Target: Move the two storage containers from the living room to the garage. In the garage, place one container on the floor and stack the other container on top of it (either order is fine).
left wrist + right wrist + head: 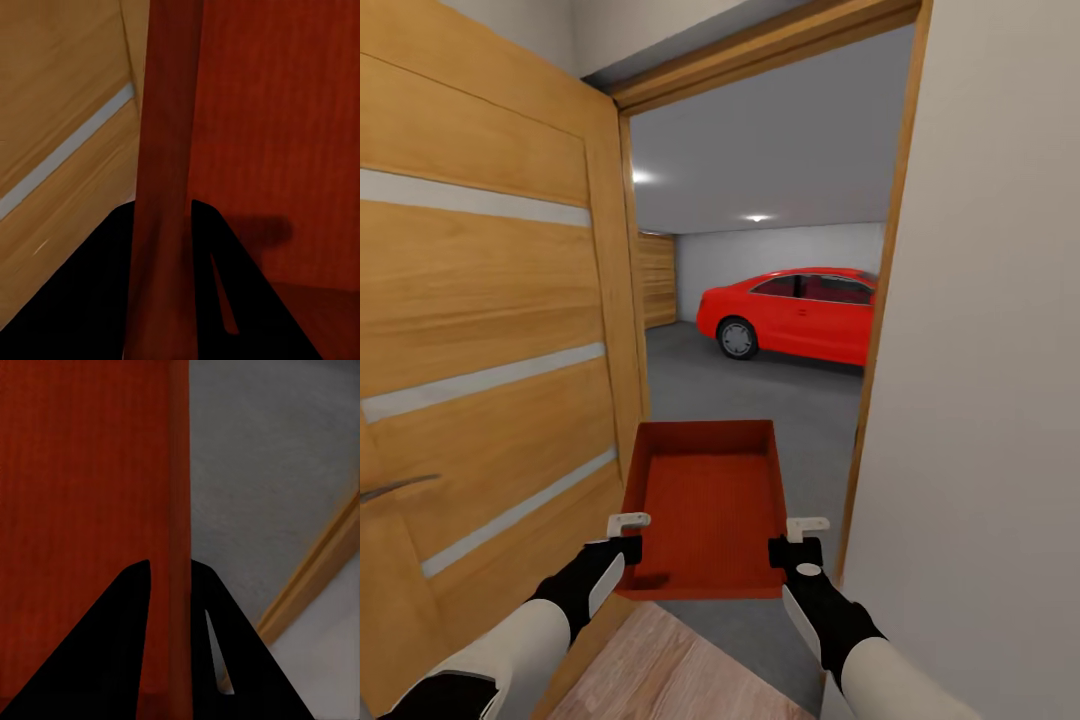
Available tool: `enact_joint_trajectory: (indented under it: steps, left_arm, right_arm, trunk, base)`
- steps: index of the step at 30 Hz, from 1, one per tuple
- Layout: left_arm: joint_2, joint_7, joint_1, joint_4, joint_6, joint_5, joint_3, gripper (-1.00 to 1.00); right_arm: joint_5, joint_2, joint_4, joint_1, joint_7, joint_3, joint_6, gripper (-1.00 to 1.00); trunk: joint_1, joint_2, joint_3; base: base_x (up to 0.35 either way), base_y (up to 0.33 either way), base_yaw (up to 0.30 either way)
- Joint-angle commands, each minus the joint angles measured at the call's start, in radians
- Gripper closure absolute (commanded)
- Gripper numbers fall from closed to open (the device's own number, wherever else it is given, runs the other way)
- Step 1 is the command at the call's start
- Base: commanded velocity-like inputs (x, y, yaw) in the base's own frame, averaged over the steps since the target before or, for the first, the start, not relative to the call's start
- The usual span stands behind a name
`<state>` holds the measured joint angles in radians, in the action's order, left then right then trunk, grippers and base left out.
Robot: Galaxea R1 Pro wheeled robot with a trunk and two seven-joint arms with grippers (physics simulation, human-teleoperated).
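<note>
Doorway clearance is the concern at this moment: a plain red-orange rectangular open-top storage container [705, 505] hangs level between both arms at the threshold, its far end already over the dark grey concrete floor [760, 385] of the garage while light wood planks [670, 665] lie beneath the arms. The left pincer [628, 535] is closed across the container's left wall, and in the left wrist view its dark fingers [112, 300] straddle that wall [165, 187], one inside and one outside. The right pincer [800, 538] clamps the right wall [178, 510] the same way, seen in the right wrist view. An open orange wooden door with pale stripes [490, 330] stands just beside the left arm, and the wooden door frame [875, 340] runs close by the right arm. A glossy red car [800, 312] is parked well ahead. Judging from this, the likeliest trouble is an elbow or the container's corner catching the door or frame while rolling through, which could twist the bin against two thin wall grips and let one side slip free.
</note>
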<state>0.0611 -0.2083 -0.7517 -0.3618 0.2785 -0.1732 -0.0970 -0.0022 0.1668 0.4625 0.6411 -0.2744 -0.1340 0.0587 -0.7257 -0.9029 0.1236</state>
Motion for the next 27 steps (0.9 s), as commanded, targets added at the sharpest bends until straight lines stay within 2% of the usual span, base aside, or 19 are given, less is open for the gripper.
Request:
enact_joint_trajectory:
  steps: [1,7,27]
  left_arm:
    - [-0.053,-0.013,-0.001,-0.005,-0.058,0.024,0.023,1.0]
    - [-0.052,-0.013,-0.001,-0.005,-0.058,0.024,0.023,1.0]
    - [-0.053,-0.013,-0.001,-0.005,-0.058,0.024,0.023,1.0]
  right_arm:
    - [-0.013,-0.001,-0.001,0.0,-0.006,-0.009,0.006,1.0]
    - [-0.013,0.0,-0.001,0.0,-0.008,-0.009,0.006,1.0]
    - [-0.013,0.0,-0.001,0.0,-0.008,-0.009,0.006,1.0]
  trunk:
    - [0.0,-0.001,0.002]
    - [0.0,-0.001,0.002]
    - [0.0,-0.001,0.002]
  base:
    - [0.096,0.202,-0.003]
    - [0.096,0.2,-0.1]
    - [0.112,0.19,-0.239]
